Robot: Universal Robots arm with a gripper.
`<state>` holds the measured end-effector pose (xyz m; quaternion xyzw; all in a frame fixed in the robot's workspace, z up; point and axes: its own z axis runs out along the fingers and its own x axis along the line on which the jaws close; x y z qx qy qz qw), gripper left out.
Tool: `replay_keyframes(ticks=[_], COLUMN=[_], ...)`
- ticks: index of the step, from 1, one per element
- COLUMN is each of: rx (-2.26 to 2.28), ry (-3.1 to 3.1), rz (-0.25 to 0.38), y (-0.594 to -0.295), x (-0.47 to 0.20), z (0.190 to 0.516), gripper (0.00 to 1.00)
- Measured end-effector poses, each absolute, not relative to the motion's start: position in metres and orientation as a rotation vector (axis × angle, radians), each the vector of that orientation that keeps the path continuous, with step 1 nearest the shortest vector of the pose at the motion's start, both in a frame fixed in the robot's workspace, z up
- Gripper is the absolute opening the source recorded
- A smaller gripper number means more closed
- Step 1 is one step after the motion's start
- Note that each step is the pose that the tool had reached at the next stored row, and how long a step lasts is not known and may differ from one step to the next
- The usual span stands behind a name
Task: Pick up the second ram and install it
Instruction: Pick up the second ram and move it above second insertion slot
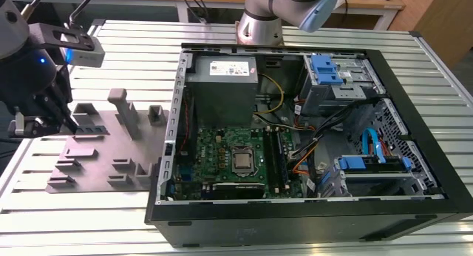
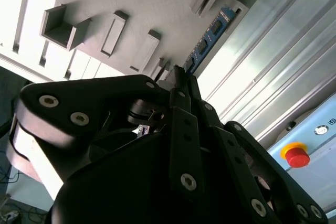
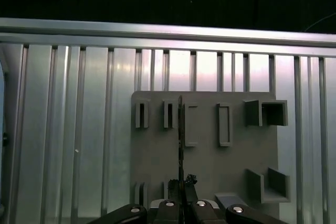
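The gripper [image 1: 68, 124] stands over the far side of a grey holder tray [image 1: 111, 156], at the exterior view's left and well apart from the open computer case [image 1: 310, 225]. In the second wrist view, its black fingers [image 2: 181, 85] are drawn close together, and the second ram [image 2: 210, 35] runs out from their tips as a slim strip with a row of dark chips. In the first wrist view the strip [image 3: 180, 129] appears edge-on as a thin dark line that passes straight between the two fingertips, so the jaws are nearly closed and clamped on it. The strip is held above one edge of the tray, next to a row of narrow slotted holders [image 3: 168, 114]. Its lower edge is raised clear of the holders. The tray rests flat on a slatted aluminium table [image 1: 133, 51]. The case lies on its side on the same table with its side panel off, and the green motherboard [image 1: 221, 150] is exposed inside. The arm's base [image 1: 260, 23] is mounted at the far edge of the table, behind the case. A red push button [image 2: 297, 156] on a light-coloured box sits beyond the table edge in the second wrist view.
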<state>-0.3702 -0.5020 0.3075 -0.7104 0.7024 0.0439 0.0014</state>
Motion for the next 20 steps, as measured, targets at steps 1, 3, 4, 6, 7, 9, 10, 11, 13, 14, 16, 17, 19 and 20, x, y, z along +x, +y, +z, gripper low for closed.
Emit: replay_keyframes(ticks=[1,3,4,6,7,9,10,11,13,14,16,17,19,20], rx=[-2.23,-2.23,-2.23,-2.23,-2.23,-2.23,-2.23,-2.23,-2.23,-2.23,-2.23,-2.23,-2.23,-2.23], ry=[2.205,2.205,2.205,2.205,2.205,2.205,2.205,2.205,2.205,2.205,2.204,2.205,2.205,2.204], rz=[0.138,0.138,0.138,0.138,0.138,0.138,0.138,0.138,0.138,0.138,0.138,0.138,0.138,0.138], y=[-0.502,-0.502,-0.502,-0.502,-0.502,-0.502,-0.502,-0.502,-0.502,-0.502,-0.502,-0.502,-0.502,-0.502], x=[-0.37,-0.37,-0.37,-0.37,-0.37,-0.37,-0.37,-0.37,-0.37,-0.37,-0.37,-0.37,-0.37,-0.37], z=[0.309,0.313,0.315,0.319,0.321,0.327,0.329,0.332,0.337,0.34,0.348,0.352,0.361,0.365], gripper=[0.11,0.11,0.11,0.11,0.11,0.11,0.11,0.11,0.11,0.11,0.11,0.11,0.11,0.11])
